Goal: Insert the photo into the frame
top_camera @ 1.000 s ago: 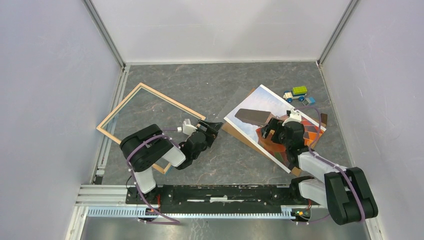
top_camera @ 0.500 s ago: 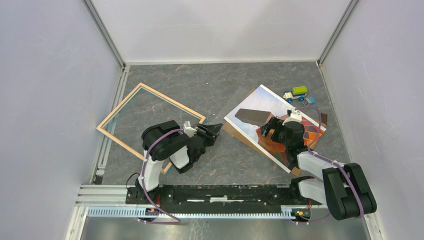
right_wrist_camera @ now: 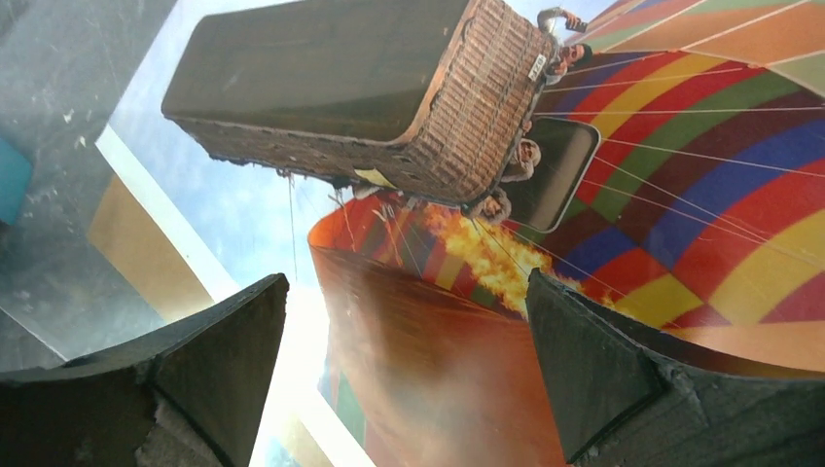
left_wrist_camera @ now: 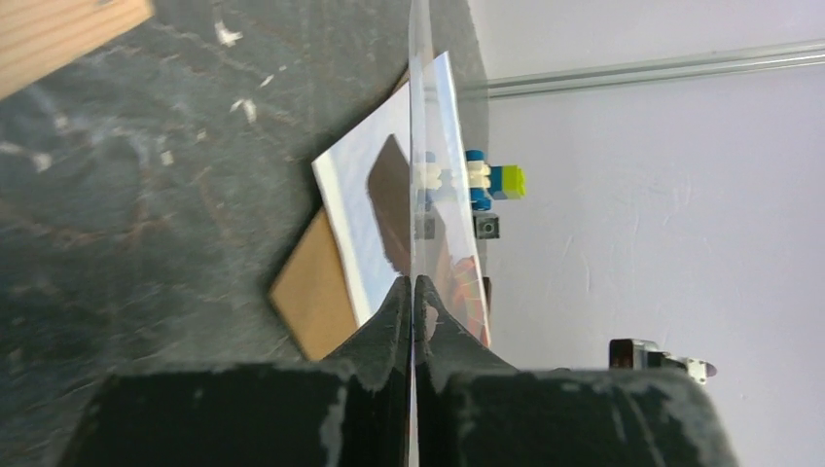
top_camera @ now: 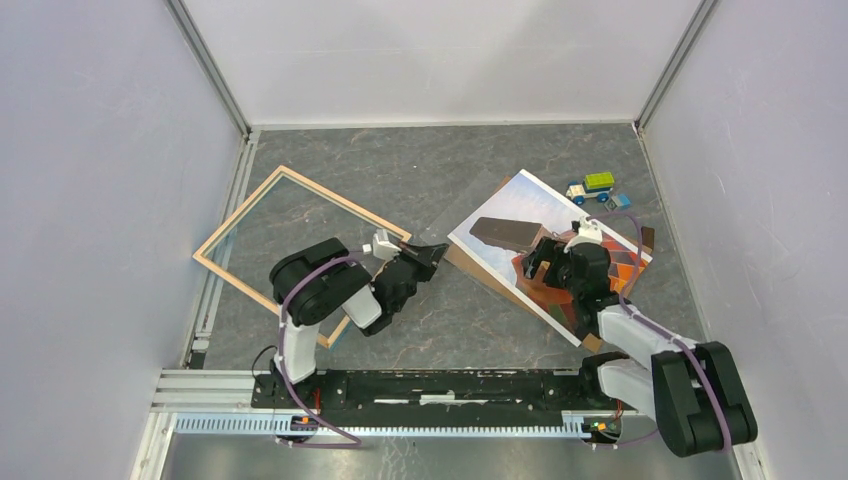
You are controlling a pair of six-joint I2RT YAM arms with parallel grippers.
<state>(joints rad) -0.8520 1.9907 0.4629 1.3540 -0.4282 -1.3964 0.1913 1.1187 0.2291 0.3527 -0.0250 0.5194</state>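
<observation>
Photo (top_camera: pixel 515 205) face-up; pane (left_wrist_camera: pixel 419 117) in L tool (left_wrist_camera: pixel 414 288)

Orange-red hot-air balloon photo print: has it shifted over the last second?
No. The orange-red balloon photo lies where it was: its far corner is just as close to the small blue-and-green toy truck.

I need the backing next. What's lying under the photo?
A brown board sticks out from under the photo along its near-left edge. How far it runs beneath cannot be seen, since the photo covers it.
</observation>
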